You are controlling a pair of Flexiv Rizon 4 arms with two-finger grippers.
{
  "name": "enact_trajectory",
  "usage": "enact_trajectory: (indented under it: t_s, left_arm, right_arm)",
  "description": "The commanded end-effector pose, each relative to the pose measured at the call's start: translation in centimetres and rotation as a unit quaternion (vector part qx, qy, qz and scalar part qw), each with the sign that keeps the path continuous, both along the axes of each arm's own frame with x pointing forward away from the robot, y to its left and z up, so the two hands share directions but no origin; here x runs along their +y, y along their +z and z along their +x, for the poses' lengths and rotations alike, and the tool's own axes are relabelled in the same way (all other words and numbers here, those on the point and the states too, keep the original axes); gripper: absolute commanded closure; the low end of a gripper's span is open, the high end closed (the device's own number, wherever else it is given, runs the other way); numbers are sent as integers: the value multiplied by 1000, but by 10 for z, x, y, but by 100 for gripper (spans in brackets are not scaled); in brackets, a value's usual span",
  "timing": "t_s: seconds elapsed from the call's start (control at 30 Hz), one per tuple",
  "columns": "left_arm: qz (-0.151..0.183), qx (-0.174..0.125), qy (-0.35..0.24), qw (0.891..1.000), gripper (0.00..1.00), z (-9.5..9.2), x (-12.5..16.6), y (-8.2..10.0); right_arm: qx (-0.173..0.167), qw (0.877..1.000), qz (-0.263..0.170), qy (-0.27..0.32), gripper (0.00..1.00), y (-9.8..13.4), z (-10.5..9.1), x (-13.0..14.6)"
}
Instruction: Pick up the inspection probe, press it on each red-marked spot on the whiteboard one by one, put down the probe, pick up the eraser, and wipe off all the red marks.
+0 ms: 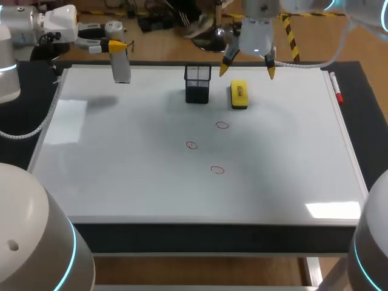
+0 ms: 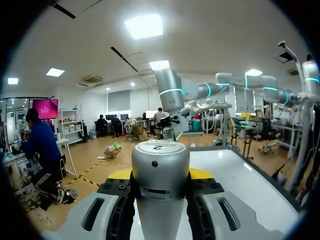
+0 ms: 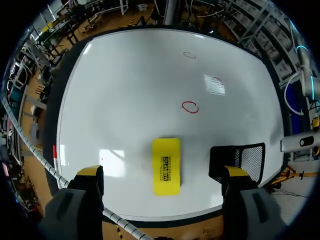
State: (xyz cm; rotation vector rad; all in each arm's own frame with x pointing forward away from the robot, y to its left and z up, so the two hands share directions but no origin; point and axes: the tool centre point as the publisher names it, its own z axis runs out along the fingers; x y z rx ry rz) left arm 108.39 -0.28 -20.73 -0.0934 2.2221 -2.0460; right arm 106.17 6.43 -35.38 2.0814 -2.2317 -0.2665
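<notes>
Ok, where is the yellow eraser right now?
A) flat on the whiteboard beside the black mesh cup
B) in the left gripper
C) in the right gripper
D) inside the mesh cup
A: the eraser lies flat on the whiteboard next to the black mesh cup. The right gripper is open above it, and the left gripper holds the inspection probe.
</notes>
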Motion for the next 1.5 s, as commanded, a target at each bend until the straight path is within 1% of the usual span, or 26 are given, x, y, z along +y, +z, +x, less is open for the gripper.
enact_trajectory:
  t_s: [0.03, 0.1, 0.17, 0.23, 0.3, 1.0, 1.07, 1.1, 1.17, 1.2, 1.27, 1.3, 1.37, 1.43, 1.5]
  left_arm:
    - [-1, -1, -1, 1000, 100, 1, 0, 1]
    - [-1, -1, -1, 1000, 100, 1, 0, 1]
    - [-1, -1, -1, 1000, 100, 1, 0, 1]
    - [-1, -1, -1, 1000, 100, 1, 0, 1]
    - [-1, -1, -1, 1000, 100, 1, 0, 1]
    - [-1, -1, -1, 1000, 100, 1, 0, 1]
    - [-1, -1, -1, 1000, 100, 1, 0, 1]
    - [-1, -1, -1, 1000, 100, 1, 0, 1]
    - [-1, -1, -1, 1000, 100, 1, 0, 1]
    - [-1, -1, -1, 1000, 100, 1, 0, 1]
    - [-1, -1, -1, 1000, 100, 1, 0, 1]
    - [-1, -1, -1, 1000, 100, 1, 0, 1]
    - [-1, -1, -1, 1000, 100, 1, 0, 1]
    - [-1, -1, -1, 1000, 100, 1, 0, 1]
    - [-1, -1, -1, 1000, 100, 1, 0, 1]
  right_arm:
    - [-14, 1000, 14, -13, 0, -12, -7, -4]
    - [-15, 1000, 14, -14, 0, -16, -9, -2]
    - [-19, 1000, -4, -11, 0, -20, -10, 0]
    - [-18, 1000, -4, -9, 0, -24, -10, 2]
    - [-19, 999, -24, -24, 0, -27, -8, 2]
    - [-19, 999, -24, -24, 0, -27, -8, 2]
    - [-21, 999, -23, -8, 0, -34, -7, 7]
    - [-26, 999, -20, -3, 0, -36, -7, 8]
    - [-38, 999, -31, 5, 0, -39, -7, 10]
    - [-52, 998, -33, 13, 0, -40, -8, 10]
    - [-68, 997, -41, 22, 0, -42, -9, 11]
    - [-79, 996, -36, 28, 0, -43, -10, 11]
    - [-82, 995, -45, 30, 0, -46, -11, 11]
    - [-85, 995, -39, 30, 0, -49, -11, 10]
    - [-81, 996, -30, 28, 0, -54, -10, 7]
